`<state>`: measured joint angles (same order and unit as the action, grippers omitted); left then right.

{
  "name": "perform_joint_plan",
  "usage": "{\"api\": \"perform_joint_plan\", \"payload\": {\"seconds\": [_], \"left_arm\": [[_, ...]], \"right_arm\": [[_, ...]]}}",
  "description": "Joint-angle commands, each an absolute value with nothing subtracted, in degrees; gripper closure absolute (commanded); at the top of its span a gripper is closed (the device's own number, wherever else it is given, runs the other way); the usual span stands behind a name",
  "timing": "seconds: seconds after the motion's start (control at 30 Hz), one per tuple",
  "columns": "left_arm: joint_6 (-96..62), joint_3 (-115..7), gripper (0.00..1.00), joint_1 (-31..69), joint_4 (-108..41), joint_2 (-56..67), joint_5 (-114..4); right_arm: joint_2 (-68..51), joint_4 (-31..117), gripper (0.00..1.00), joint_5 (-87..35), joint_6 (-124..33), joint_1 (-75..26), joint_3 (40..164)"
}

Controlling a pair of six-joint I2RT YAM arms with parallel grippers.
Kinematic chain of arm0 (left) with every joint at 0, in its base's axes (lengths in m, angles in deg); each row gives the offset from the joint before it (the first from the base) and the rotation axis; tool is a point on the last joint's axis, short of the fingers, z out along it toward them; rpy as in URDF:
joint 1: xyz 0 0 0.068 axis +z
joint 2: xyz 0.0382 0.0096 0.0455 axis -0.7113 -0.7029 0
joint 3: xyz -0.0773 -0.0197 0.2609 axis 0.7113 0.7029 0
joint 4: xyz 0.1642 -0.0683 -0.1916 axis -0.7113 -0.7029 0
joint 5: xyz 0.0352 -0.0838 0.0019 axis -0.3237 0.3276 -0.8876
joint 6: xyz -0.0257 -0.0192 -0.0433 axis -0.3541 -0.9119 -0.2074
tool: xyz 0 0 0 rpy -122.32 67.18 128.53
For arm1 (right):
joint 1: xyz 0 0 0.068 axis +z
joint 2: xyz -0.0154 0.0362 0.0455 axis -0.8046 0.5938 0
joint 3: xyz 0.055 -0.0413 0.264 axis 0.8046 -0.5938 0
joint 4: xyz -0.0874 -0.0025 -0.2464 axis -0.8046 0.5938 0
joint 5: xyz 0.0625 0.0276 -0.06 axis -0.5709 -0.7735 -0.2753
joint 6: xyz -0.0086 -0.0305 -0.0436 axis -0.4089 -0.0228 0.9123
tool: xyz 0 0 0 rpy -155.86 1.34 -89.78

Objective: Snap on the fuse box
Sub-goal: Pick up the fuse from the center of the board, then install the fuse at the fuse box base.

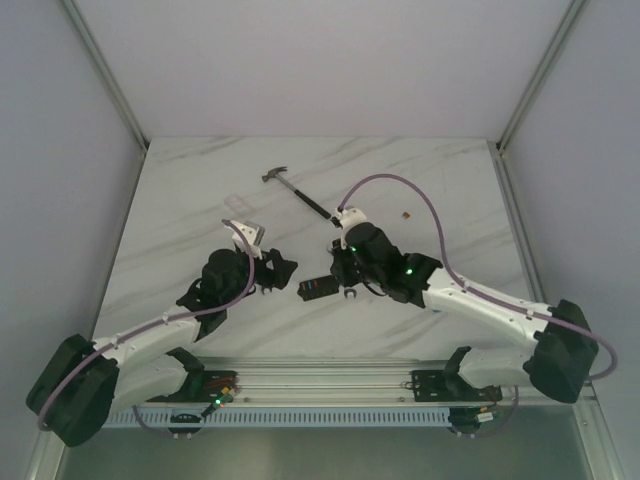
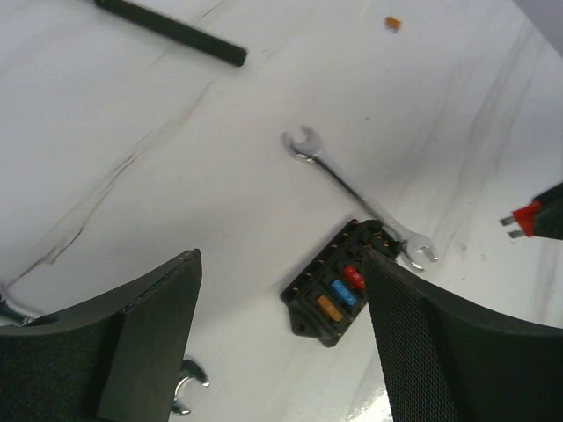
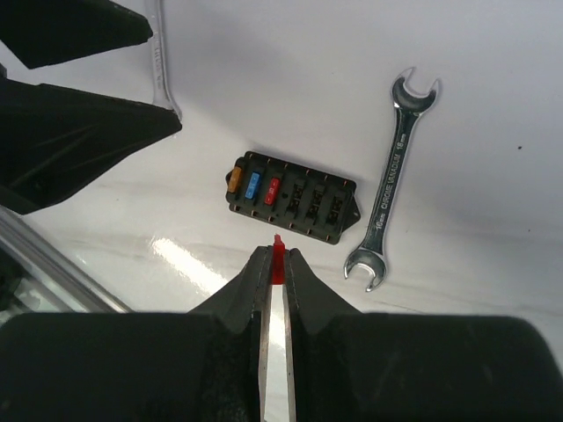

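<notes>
Fuse box (image 3: pixel 293 199) is being borne flat by the surface (image 3: pixel 493 53), near the middle of its near edge. A red fuse (image 3: pixel 278 252) is being clamped by the right fingers (image 3: pixel 251 290); the left fingers (image 2: pixel 158 303) are being held apart.

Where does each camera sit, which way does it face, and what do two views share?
Top external: above and behind, looking down on the table; left arm, right arm show.
Left wrist: on the left arm, facing the fuse box; open left gripper frames it.
Right wrist: on the right arm, facing the same box; right gripper pinches a red fuse.
Shared: both wrist views show fuse box and wrench.
</notes>
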<state>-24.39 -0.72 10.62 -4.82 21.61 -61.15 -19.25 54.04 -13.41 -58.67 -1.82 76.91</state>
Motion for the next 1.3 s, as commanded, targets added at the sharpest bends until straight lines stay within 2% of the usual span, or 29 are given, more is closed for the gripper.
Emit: {"api": "perform_joint_plan", "payload": {"seconds": [0.0,0.4,0.63,0.8,1.03,1.17,1.27], "left_arm": [[-26.8,-1.39,0.15,12.93,-5.2,18.91,-62.02],[-31.87,-5.61,0.1,16.5,-9.54,9.91,-53.68],[-32.41,-5.99,0.16,17.82,-9.37,6.68,-50.47],[-33.42,-7.13,0.23,17.83,-4.96,1.08,-42.12],[-35.41,-9.57,0.35,17.81,0.29,-7.3,-31.89],[-35.54,-10.12,0.4,17.78,-0.07,-7.99,-30.61],[-35.49,-9.96,0.41,17.81,-1.08,-7.36,-30.61]], "right_arm": [[-15.42,57.53,1.0,-4.18,-64.39,0.06,82.27],[-6.01,63.72,1.0,-1.32,-70.51,1.45,89.29],[0.51,71.01,1.0,-1.99,-71.1,1.38,96.56],[5.76,75.42,1.0,-1.91,-72.32,2.01,102.15],[7.49,77.27,1.0,-0.59,-74.5,2.14,102.3],[7.14,78.09,1.0,0.0,-75.16,2.13,101.83],[6.83,78.04,1.0,0.95,-75.27,2.15,100.97]]}}
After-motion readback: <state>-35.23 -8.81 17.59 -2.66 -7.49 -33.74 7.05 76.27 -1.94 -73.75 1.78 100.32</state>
